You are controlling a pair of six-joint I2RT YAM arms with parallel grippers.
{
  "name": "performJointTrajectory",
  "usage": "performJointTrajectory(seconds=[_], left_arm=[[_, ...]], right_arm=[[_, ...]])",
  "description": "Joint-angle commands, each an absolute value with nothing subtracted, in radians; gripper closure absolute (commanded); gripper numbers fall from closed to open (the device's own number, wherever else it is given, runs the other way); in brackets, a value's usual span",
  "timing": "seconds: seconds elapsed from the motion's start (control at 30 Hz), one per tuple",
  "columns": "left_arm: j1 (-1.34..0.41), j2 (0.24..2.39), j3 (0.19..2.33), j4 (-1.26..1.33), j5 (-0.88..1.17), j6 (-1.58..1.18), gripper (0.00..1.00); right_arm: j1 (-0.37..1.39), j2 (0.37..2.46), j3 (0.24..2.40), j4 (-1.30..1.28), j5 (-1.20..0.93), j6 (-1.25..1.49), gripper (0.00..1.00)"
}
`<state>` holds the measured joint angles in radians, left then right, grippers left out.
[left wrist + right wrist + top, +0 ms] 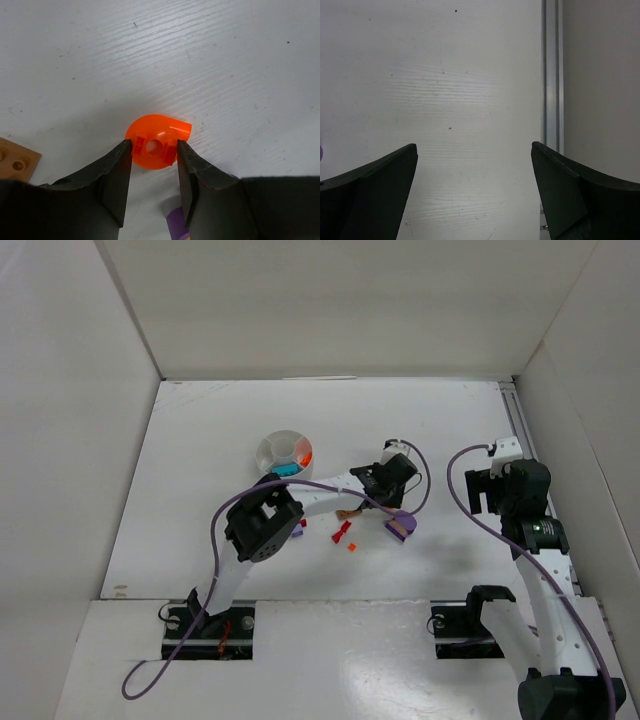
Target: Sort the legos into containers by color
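1. One orange lego [157,136], rounded with a hole through its middle, sits on the counter [225,60], well apart from the dish [268,447].
2. Each finger of the left gripper [154,144] presses a side of it, so it is pinched. It looks to me as if it rests on the counter, not lifted, though I could not swear to that.
3. My reading of the step: the grasp on this piece is made and the carry to the dish is not yet begun.
4. Next, I would expect a straight lift, then a swing over to the dish. It should stop above the orange wedge [305,455], not the teal wedge [287,469] just beside it. The compartments are narrow, so the release wants to be low and well centred.
5. Close by lies a tan lego [15,161], left of the fingers and not touching them. A purple thing [177,225] shows at the bottom edge. Whether that is a lego or the cable I cannot tell. A sideways drag could knock either one.
6. More waits on the counter, among it a red lego [342,533].
7. Off to the side, the right gripper [474,147] is spread wide with nothing in it, beside the rail [551,75].
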<state>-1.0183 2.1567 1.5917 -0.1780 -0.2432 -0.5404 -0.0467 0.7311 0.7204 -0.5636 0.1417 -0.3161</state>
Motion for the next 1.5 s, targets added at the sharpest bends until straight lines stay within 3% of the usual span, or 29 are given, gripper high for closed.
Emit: performJointTrajectory(seconds=[0.0,0.23,0.57,0.93,1.47], left_arm=[[-1.015,2.053,1.586,-0.218,-0.313,-0.543,0.86],[-0.973,1.916,1.549,-0.242,-0.419,-0.552,0.86],[-0.75,1.73,1.419,-0.247,-0.462,-0.661,0.86],[-0.719,1.853,1.643,-0.674,-0.862,-0.842,0.82],[-0.752,1.881,1.661,-0.707,-0.894,-0.81,0.75]], right_arm=[[-0.048,0.716,0.719,-0.514,0.135,-0.318,0.0],[-0.048,0.716,0.719,-0.514,0.135,-0.318,0.0],[-0.048,0.726,0.719,-0.505,0.135,-0.327,0.0],[-0.048,0.735,0.719,-0.505,0.144,-0.327,0.0],[-0.048,0.744,0.719,-0.495,0.144,-0.327,0.0]])
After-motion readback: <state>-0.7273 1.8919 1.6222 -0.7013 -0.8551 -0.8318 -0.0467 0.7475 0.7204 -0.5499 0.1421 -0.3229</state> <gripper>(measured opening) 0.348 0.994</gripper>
